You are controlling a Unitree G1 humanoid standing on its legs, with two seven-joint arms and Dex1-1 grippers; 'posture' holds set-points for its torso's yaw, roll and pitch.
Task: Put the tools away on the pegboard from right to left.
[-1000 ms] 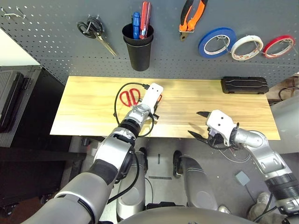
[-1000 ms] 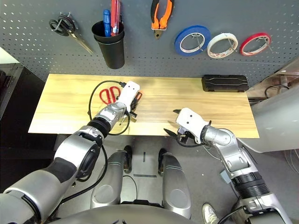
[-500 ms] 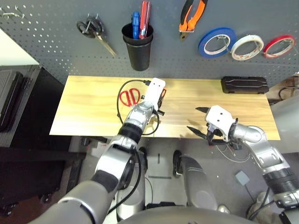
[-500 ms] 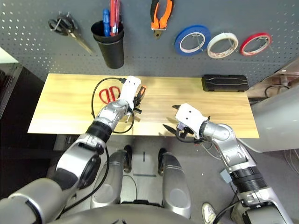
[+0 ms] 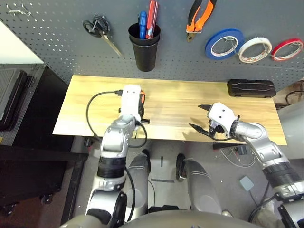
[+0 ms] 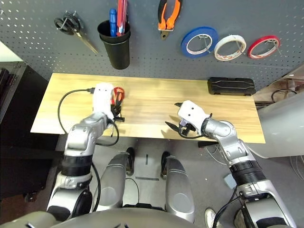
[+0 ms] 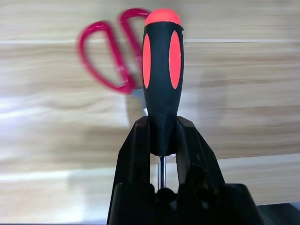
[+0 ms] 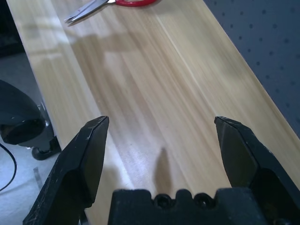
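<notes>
My left gripper (image 7: 161, 126) is shut on the lower end of the black-and-orange screwdriver handle (image 7: 161, 61), low over the left-middle of the table (image 5: 85, 118). The red-handled scissors (image 6: 118, 93) lie flat on the wood right beside it, partly under my left wrist (image 5: 130, 97). My right gripper (image 5: 202, 119) hangs open and empty at the table's front edge, right of centre. On the pegboard (image 5: 57, 33) hang the orange-and-black pliers (image 5: 199, 16) and the whitish tape roll (image 5: 254, 49).
The pegboard also holds black-handled scissors (image 5: 99, 31), a black cup (image 5: 144, 47) with blue and red tools, a blue tape roll (image 5: 224, 43) and a red one (image 5: 287, 47). A black case (image 5: 250, 88) lies at the table's back right.
My left gripper has swung to the left over the scissors with the screwdriver in it. The right gripper has edged slightly toward the table, still open.
</notes>
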